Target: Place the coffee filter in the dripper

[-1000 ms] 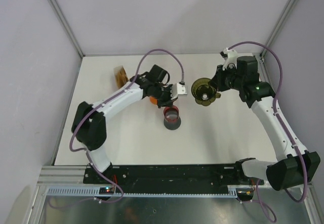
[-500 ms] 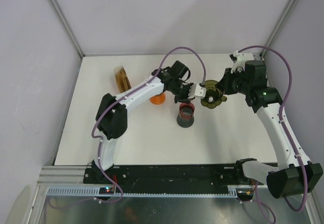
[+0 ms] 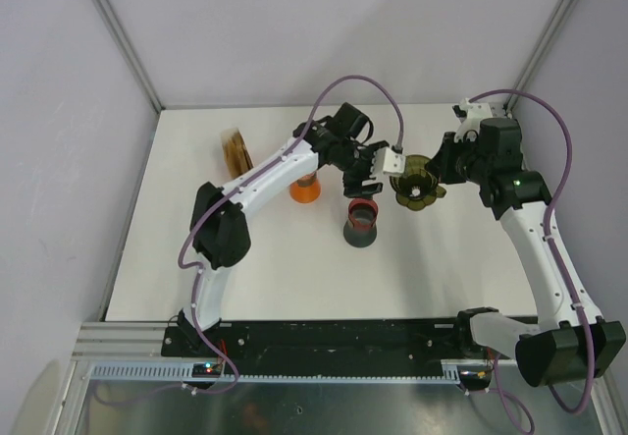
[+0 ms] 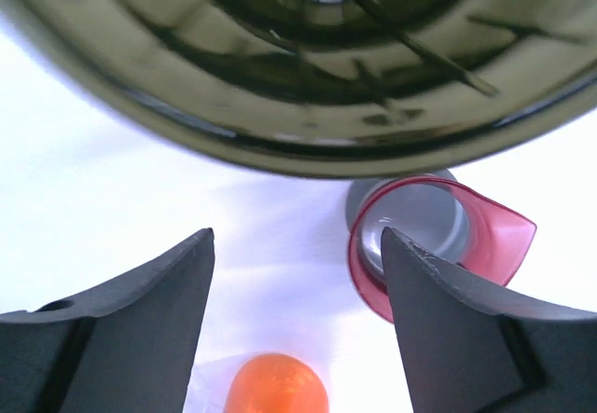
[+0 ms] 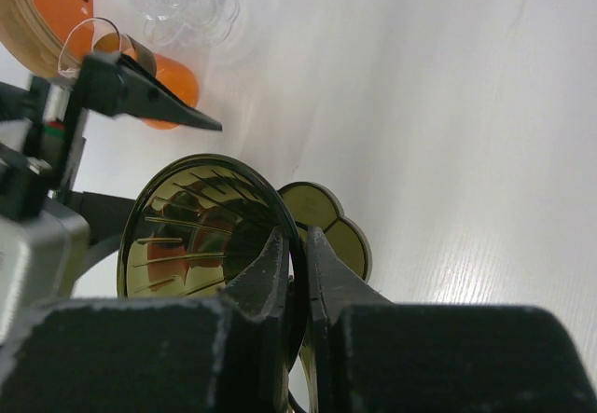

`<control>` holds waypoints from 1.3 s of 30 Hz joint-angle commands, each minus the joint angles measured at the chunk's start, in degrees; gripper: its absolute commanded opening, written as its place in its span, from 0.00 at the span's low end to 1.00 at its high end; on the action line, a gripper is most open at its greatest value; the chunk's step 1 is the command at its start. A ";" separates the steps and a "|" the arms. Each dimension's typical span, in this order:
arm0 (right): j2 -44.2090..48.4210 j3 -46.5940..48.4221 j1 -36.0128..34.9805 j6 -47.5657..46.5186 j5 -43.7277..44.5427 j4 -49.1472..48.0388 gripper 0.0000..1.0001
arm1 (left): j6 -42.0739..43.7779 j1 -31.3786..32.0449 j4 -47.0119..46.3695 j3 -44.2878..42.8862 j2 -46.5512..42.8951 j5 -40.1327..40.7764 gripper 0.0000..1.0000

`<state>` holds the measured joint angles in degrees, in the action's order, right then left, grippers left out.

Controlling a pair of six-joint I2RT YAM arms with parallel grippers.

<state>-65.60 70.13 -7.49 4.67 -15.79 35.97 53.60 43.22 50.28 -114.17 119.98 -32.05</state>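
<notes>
The olive-tinted dripper (image 3: 414, 186) hangs tilted above the table, its rim pinched by my right gripper (image 3: 439, 174), whose jaws are shut on that rim (image 5: 300, 236). My left gripper (image 3: 385, 165) is right beside the dripper's mouth, open (image 4: 298, 245), with nothing between its fingers. In the left wrist view the dripper (image 4: 298, 87) fills the top. Brown coffee filters (image 3: 235, 148) stand in their pack at the far left, also seen in the right wrist view (image 5: 37, 12). I see no filter inside the dripper.
An orange cup (image 3: 306, 190) stands under the left forearm. A grey carafe with a red collar on top (image 3: 361, 221) sits just in front of the left gripper. A clear plastic piece (image 5: 182, 3) lies near the filter pack.
My left gripper has swung right from over the orange cup to the dripper's mouth and has opened. The right gripper has carried the dripper slightly to the right.
</notes>
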 commanded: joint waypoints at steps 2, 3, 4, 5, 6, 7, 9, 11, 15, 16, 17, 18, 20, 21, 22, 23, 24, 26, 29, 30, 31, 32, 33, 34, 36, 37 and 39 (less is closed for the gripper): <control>2.59 0.35 0.13 0.74 0.30 -1.87 0.00 | -7.03 -1.44 -0.46 -6.23 -5.63 2.45 0.79; 2.68 0.36 0.12 0.72 0.27 -1.96 0.00 | -8.57 -1.85 -0.45 -6.54 -6.38 3.28 0.80; 2.76 0.36 0.20 0.75 -0.01 -2.13 0.00 | -9.86 -2.19 -0.49 -6.70 -7.42 3.95 0.81; 2.89 0.36 0.15 0.77 -0.28 -2.30 0.00 | -11.56 -2.75 -0.47 -6.65 -8.20 4.95 0.81; 3.05 0.32 0.13 0.82 -0.77 -2.57 0.00 | -12.94 -3.30 -0.50 -6.31 -9.38 5.80 0.81; 3.12 0.34 0.07 0.89 -1.15 -2.79 0.00 | -14.64 -4.06 -0.48 -5.92 -10.32 6.36 0.81; 3.25 0.35 -0.56 1.07 -1.03 -3.30 0.00 | -17.94 -6.10 -0.52 -4.84 -13.18 6.73 0.81; 3.19 0.36 -2.09 1.12 -0.02 -3.92 0.00 | -21.75 -8.63 -0.51 -3.54 -15.79 6.69 0.81; 2.51 0.36 -6.92 1.28 1.04 -6.69 0.00 | -28.87 -14.33 -0.51 1.20 -21.27 6.71 0.80; 2.15 0.36 -8.11 1.43 0.77 -7.53 0.00 | -30.08 -15.68 -0.57 2.84 -22.51 6.86 0.79; 1.54 0.36 -8.93 1.59 -0.11 -8.56 0.00 | -31.51 -17.23 -0.55 4.23 -23.92 7.06 0.78; 0.92 0.36 -9.77 1.84 -0.99 -9.39 0.00 | -32.49 -19.02 -0.59 5.94 -24.93 7.34 0.78; -0.73 0.36 -11.15 2.30 -3.39 -11.19 0.00 | -34.64 -22.30 -0.72 8.82 -27.18 8.12 0.77; -1.75 0.36 -11.63 2.46 -4.70 -12.11 0.00 | -35.77 -23.75 -0.94 9.99 -28.32 8.44 0.77; -2.92 0.36 -12.09 2.72 -5.79 -12.74 0.00 | -36.95 -25.71 -1.31 11.41 -29.50 8.73 0.77; -3.82 0.36 -12.50 3.03 -6.51 -13.46 0.00 | -37.81 -27.26 -1.71 13.09 -30.31 8.62 0.77; -4.83 0.36 -12.70 3.31 -7.14 -14.12 0.00 | -38.63 -29.31 -2.14 14.32 -31.38 8.29 0.77; -6.45 0.36 -12.99 4.23 -8.05 -15.01 0.00 | -39.67 -32.60 -3.18 17.34 -33.26 7.41 0.77; -8.31 0.36 -12.97 5.56 -10.01 -15.39 0.00 | -39.91 -35.89 -5.07 22.32 -35.97 7.01 0.77; -8.71 0.36 -13.11 5.63 -11.13 -15.27 0.00 | -39.81 -36.61 -5.57 23.68 -36.98 7.01 0.77; -9.04 0.36 -13.27 5.36 -12.08 -15.16 0.00 | -39.68 -37.32 -6.31 25.20 -37.74 7.01 0.77; -9.25 0.36 -13.62 4.96 -13.00 -14.97 0.00 | -39.52 -37.81 -6.89 26.31 -38.61 7.09 0.77; -9.39 0.36 -14.10 4.37 -13.41 -14.83 0.00 | -39.44 -38.28 -7.49 27.48 -39.22 7.09 0.77; -9.56 0.36 -14.33 3.98 -13.53 -14.59 0.00 | -39.40 -38.64 -8.15 28.29 -39.92 7.18 0.77; -9.99 0.36 -14.16 3.69 -13.67 -13.94 0.00 | -39.38 -39.31 -9.05 29.73 -40.86 7.36 0.77; -10.29 0.32 -13.97 3.64 -13.70 -13.57 0.00 | -39.37 -39.68 -9.36 30.38 -41.18 7.40 0.77; -10.92 0.31 -13.39 3.65 -13.91 -12.75 0.00 | -39.37 -40.21 -9.86 31.28 -41.66 7.50 0.77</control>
<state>-75.61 70.02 -21.34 8.49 -27.27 24.60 15.35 4.21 44.42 -84.16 81.58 -24.16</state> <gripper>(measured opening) 0.076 0.772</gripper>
